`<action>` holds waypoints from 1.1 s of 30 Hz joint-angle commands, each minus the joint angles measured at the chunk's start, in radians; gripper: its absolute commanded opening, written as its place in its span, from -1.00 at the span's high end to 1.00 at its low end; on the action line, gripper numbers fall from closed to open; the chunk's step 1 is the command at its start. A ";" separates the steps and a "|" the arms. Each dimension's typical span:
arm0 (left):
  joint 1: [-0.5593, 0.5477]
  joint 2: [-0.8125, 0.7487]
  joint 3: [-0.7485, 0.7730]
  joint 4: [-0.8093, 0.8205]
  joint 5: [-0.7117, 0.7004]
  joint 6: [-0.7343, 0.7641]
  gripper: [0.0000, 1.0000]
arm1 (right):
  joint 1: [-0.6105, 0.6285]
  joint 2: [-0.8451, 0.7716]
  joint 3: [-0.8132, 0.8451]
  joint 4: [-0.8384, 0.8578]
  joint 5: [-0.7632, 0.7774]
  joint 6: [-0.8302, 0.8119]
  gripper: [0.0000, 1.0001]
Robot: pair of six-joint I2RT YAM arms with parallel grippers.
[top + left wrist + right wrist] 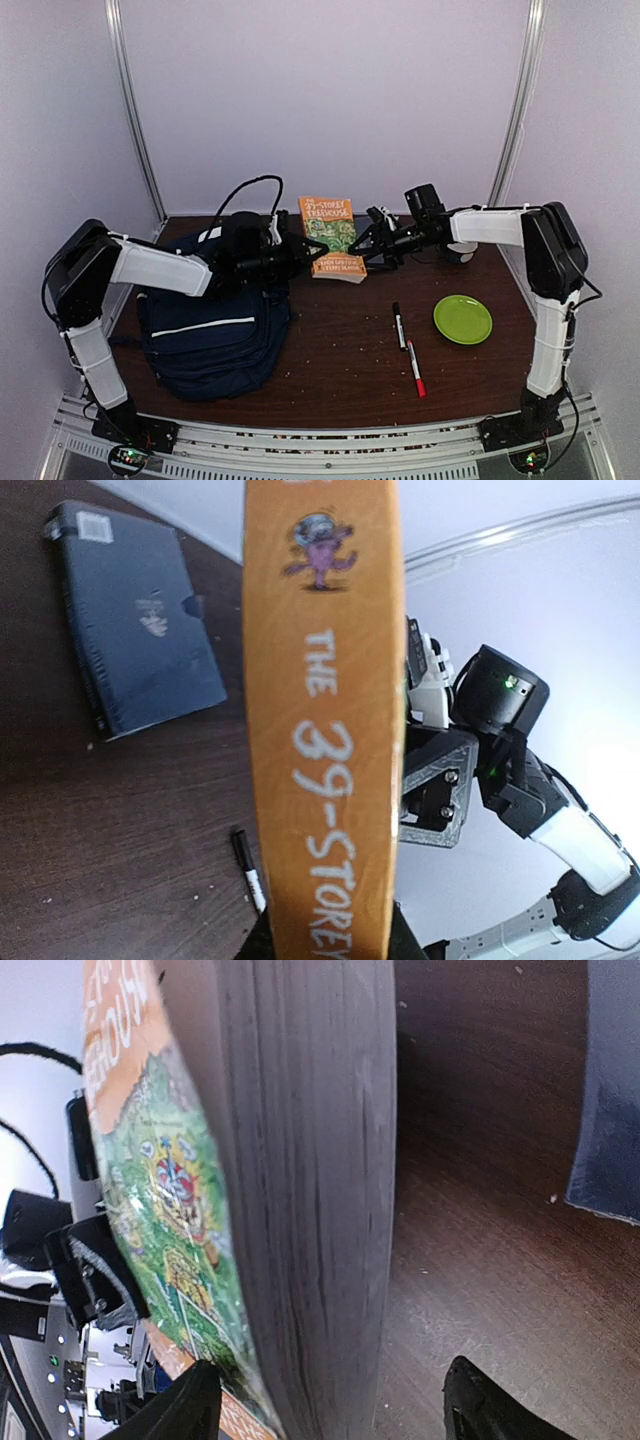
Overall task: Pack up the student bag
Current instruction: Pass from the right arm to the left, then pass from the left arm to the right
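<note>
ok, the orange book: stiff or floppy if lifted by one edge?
Probably fairly stiff: the book shows a thick page block. Likely hefty, so it may pivot in the left gripper, which pinches only its spine edge. The glossy cover could slip.

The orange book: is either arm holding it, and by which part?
The left gripper clamps the book by its spine. The right gripper straddles the page edge, jaws open, not gripping.
</note>
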 commanded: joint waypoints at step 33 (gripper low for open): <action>0.015 -0.137 -0.052 0.322 0.122 0.093 1.00 | 0.064 -0.273 -0.378 1.150 -0.235 0.684 0.25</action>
